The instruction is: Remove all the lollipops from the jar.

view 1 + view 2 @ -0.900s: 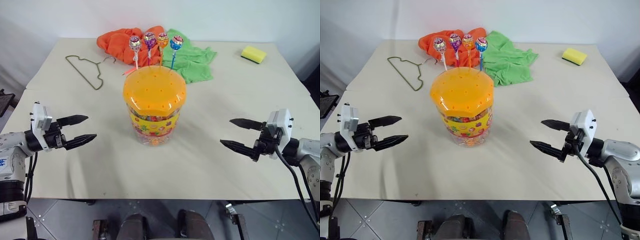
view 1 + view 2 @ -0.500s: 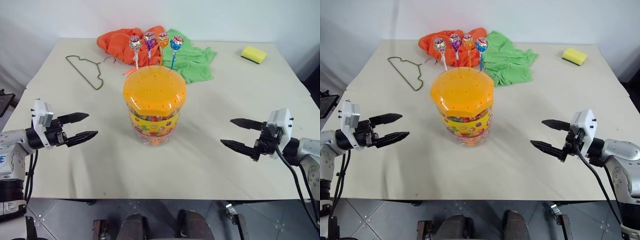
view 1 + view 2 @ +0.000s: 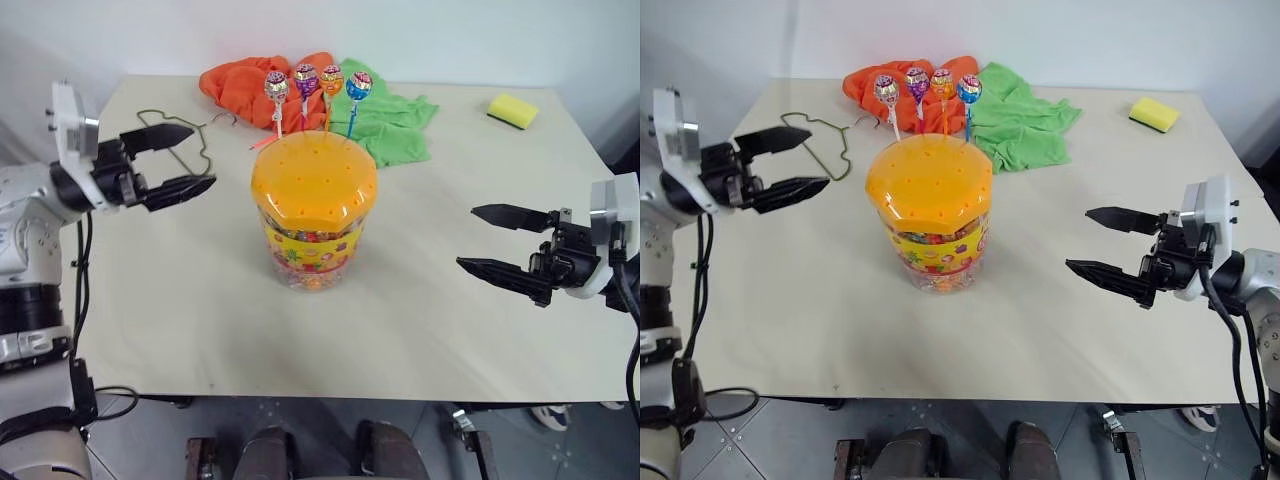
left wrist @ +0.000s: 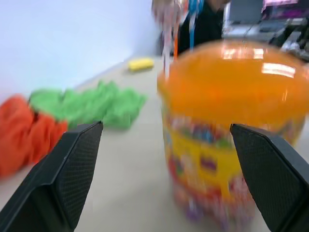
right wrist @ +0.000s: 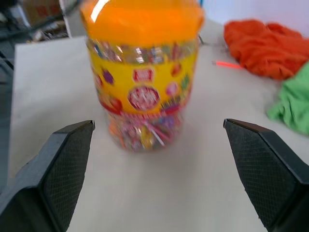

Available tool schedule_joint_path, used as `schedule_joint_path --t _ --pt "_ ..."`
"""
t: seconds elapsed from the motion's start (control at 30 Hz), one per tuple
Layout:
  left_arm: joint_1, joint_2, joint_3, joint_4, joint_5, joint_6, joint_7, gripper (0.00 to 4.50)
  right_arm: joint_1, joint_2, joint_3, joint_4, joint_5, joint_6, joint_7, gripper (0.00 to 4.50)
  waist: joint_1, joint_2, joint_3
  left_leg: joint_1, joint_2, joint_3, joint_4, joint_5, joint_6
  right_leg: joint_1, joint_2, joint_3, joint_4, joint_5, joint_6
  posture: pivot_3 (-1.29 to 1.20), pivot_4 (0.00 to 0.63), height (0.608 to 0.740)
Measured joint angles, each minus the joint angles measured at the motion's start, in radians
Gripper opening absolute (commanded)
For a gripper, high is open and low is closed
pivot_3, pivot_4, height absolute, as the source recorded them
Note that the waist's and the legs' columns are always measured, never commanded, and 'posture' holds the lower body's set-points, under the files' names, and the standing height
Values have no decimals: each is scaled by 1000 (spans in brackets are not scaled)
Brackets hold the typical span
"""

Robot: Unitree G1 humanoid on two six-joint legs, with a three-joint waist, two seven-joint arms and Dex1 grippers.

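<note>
Four lollipops (image 3: 316, 84) standing in the jar (image 3: 313, 210) lid, left gripper (image 3: 190, 159) and right gripper (image 3: 483, 239) hovering either side, fingers spread wide, holding nothing.

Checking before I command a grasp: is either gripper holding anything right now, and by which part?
Nothing is held. The left gripper and right gripper are both open and empty, apart from the clear plastic jar with the orange lid.

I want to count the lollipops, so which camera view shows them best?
The left eye view: all four lollipops stand apart above the jar lid. The right eye view shows the same. The left wrist view shows blurred sticks; the right wrist view has the jar.
</note>
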Motion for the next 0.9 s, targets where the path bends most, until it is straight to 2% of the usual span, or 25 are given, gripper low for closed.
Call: schedule_joint_path --t 0.23,0.47,0.6,0.9 --pt "-210 -90 -101 215 63 -30 -41 4500 -22 3 -53 -82 119 55 -79 4480 4 -1 1 0 0 0 1 0 0 0 0 0 0 0 0 0 150 740" --pt "-308 -142 -137 384 124 -100 -60 4500 20 10 -73 -130 136 56 -126 4480 4 -3 2 -1 0 0 1 0 0 0 0 0 0 0 0 0 150 740" --pt "-366 -179 -138 451 134 -144 -95 3580 73 20 -88 -165 140 53 -151 4500 6 -4 2 -2 0 0 1 0 1 0 0 -1 0 0 0 0 150 740" --pt "-407 -206 -137 536 162 -183 -153 796 96 24 -117 -190 147 39 -188 4500 3 -4 3 -2 0 0 1 0 1 -1 0 -1 0 0 0 0 150 740"
